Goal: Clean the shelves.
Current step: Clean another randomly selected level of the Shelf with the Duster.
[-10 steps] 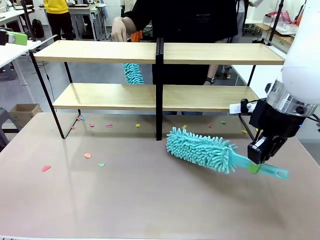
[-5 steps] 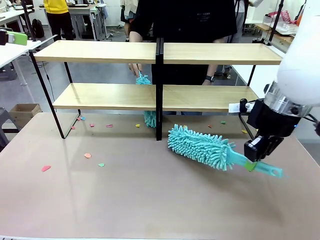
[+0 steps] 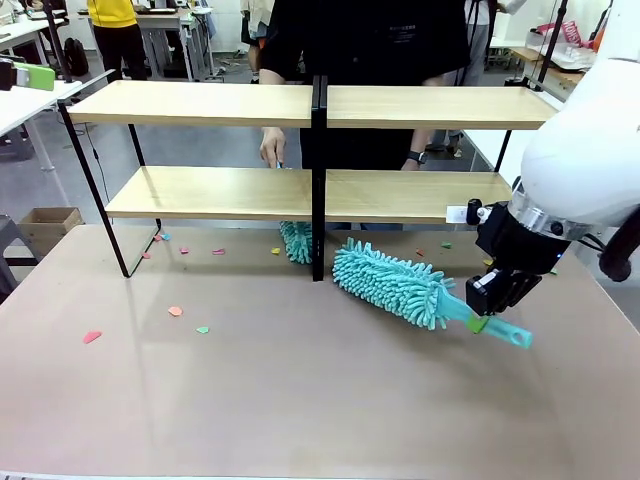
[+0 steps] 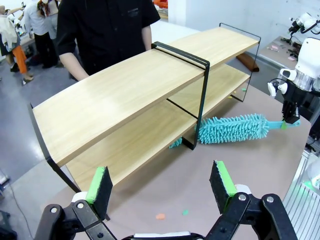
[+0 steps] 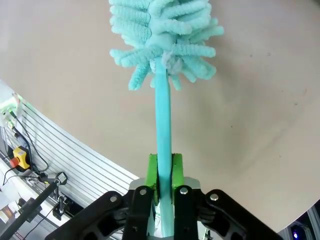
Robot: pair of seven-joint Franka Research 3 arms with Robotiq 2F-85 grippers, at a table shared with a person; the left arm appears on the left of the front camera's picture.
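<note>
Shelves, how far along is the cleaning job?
Done: the right gripper grips a teal duster by its handle. In hand: its head is by the central post of the shelves, and a person holds a second duster below the lower board. Left: coloured scraps dot the tabletop; the left gripper is open.

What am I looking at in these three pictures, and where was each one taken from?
Two white robot arms share a pinkish-beige tabletop with a person standing opposite. The front view looks across the table; the other two pictures come from cameras on each wrist. The right claw is shut on the handle of a fluffy turquoise duster, its head near the central post of the two-tier wooden shelves on a black frame. The left claw is open, holding nothing. The person's hand holds a second turquoise duster hanging below the lower board. Small coloured paper scraps lie scattered on the table.
</note>
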